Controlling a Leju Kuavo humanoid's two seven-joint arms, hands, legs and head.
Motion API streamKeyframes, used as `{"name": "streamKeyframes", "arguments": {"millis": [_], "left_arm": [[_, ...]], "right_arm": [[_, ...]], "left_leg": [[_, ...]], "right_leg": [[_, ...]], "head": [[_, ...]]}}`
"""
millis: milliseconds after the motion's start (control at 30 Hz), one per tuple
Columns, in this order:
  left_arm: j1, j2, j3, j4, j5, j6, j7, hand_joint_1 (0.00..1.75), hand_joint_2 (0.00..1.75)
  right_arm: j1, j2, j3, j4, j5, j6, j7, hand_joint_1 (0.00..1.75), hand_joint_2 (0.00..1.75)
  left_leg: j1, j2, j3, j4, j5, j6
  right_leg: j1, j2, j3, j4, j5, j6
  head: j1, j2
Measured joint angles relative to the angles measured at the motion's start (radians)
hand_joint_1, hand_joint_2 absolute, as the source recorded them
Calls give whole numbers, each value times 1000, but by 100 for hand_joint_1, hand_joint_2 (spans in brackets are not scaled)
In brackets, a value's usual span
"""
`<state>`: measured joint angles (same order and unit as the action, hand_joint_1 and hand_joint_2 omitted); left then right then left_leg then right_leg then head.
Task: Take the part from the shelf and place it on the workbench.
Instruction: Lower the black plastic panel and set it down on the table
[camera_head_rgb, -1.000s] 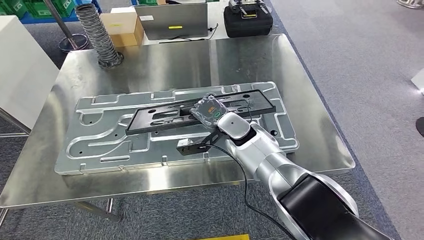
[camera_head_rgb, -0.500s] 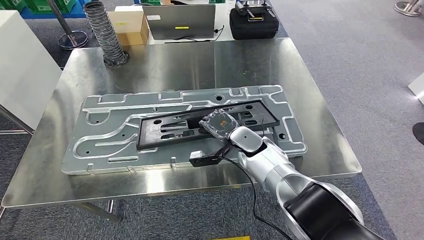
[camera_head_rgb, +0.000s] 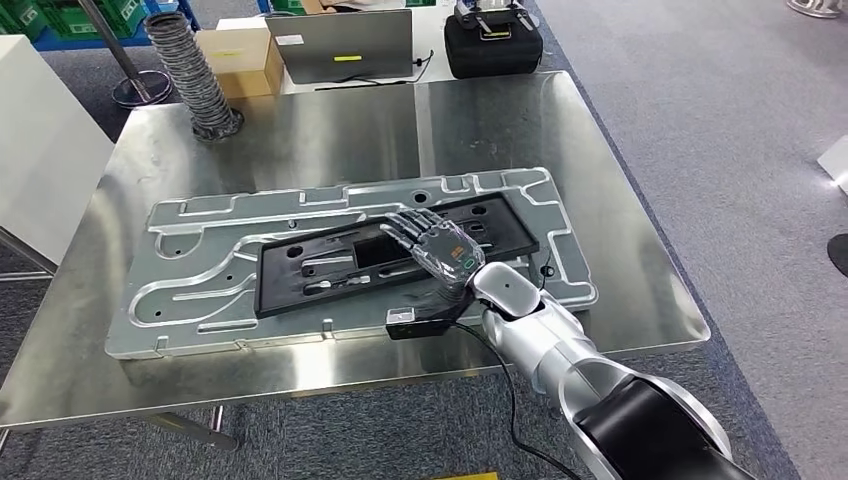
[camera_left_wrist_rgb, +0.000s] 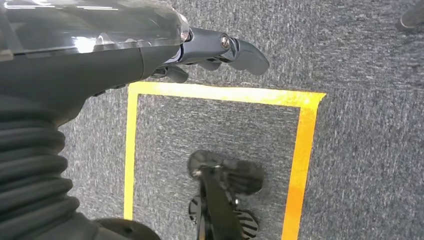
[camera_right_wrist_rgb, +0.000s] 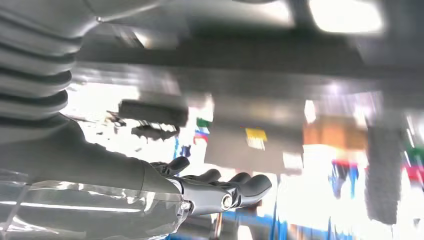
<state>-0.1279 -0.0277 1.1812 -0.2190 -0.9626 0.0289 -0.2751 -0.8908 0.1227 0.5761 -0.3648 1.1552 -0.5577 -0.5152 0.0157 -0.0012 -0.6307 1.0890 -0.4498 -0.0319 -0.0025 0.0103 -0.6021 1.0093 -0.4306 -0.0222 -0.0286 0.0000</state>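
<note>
One black part (camera_head_rgb: 390, 255) lies flat on grey tray (camera_head_rgb: 200, 290) atop workbench (camera_head_rgb: 620, 200). Right hand (camera_head_rgb: 437, 245) above it, fingers spread, empty. Left hand (camera_left_wrist_rgb: 220, 47) hangs, holding nothing. Judged: ready to grasp; next, grip black part.

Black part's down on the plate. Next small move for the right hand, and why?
Probably close the right hand on the black part. Its fingers are spread and hold nothing, and the black part lies flat on the grey plate on the workbench, so it looks ready to grasp.

One black part (camera_head_rgb: 300, 268), one grey plate (camera_head_rgb: 200, 300), one workbench (camera_head_rgb: 330, 130).
</note>
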Motion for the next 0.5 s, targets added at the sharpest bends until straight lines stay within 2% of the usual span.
{"name": "streamKeyframes", "arguments": {"millis": [33, 67, 133, 200, 233, 267, 333, 367, 400, 433, 500], "left_arm": [[-1, 0, -2, 0, 0, 1, 2, 0, 0], [-1, -1, -3, 0, 0, 2, 4, 0, 0], [-1, -2, -5, 0, 0, 3, 6, 0, 0], [0, -4, -6, 0, 2, 4, 7, 0, 0], [-1, -5, -6, 0, 4, 4, 6, 0, 0], [-1, -6, -6, 0, 6, 4, 4, 0, 0], [0, -7, -6, 0, 11, 5, 0, 0, 0], [1, -7, -6, 0, 13, 5, -3, 0, 0], [2, -8, -6, 0, 16, 5, -6, 0, 0], [4, -9, -6, 0, 19, 5, -11, 0, 0], [6, -11, -6, 0, 28, 0, -22, 0, 0]], "right_arm": [[1, 0, -16, -13, -51, -17, -49, 0, 0], [5, 0, -34, -30, -108, -25, -95, 0, 0], [20, -2, -67, -86, -239, -12, -155, 0, 0], [40, -11, -83, -164, -385, 22, -173, 0, 0], [50, -19, -87, -210, -467, 38, -175, 0, 0], [61, -30, -91, -258, -552, 54, -177, 0, 0], [91, -59, -103, -361, -733, 88, -179, 0, 0], [110, -75, -110, -409, -809, 102, -179, 0, 0], [129, -94, -121, -466, -880, 114, -180, 0, 0], [145, -112, -136, -521, -934, 119, -180, 0, 0], [166, -149, -180, -636, -998, 105, -181, 0, 0]], "left_leg": [[-2, -1, 25, -51, 15, 6], [-4, -2, 39, -78, 19, 11], [-7, -4, 42, -82, 18, 22], [-3, -3, 43, -87, 22, 34], [-2, -2, 43, -90, 24, 40], [-2, -1, 43, -91, 25, 45], [-4, -1, 42, -91, 24, 51], [-4, -2, 43, -91, 24, 52], [-5, -4, 43, -90, 24, 52], [-6, -5, 43, -90, 24, 52], [-9, -7, 45, -88, 22, 49]], "right_leg": [[1, 1, 1, 1, -1, 4], [2, 1, 1, 1, -2, 9], [3, 2, 1, 0, -1, 19], [1, 0, -3, 14, -14, 31], [1, 0, -17, 45, -35, 35], [-1, -1, -41, 99, -67, 39], [-2, -3, -108, 243, -133, 43], [-2, -3, -132, 293, -146, 44], [-3, -4, -137, 304, -139, 43], [-2, -4, -122, 271, -113, 41], [1, -5, -52, 122, -43, 30]], "head": [[0, 0], [0, 0], [0, 0], [0, 0], [0, 0], [0, 0], [0, 0], [0, 0], [0, 0], [0, 0], [0, 0]]}}
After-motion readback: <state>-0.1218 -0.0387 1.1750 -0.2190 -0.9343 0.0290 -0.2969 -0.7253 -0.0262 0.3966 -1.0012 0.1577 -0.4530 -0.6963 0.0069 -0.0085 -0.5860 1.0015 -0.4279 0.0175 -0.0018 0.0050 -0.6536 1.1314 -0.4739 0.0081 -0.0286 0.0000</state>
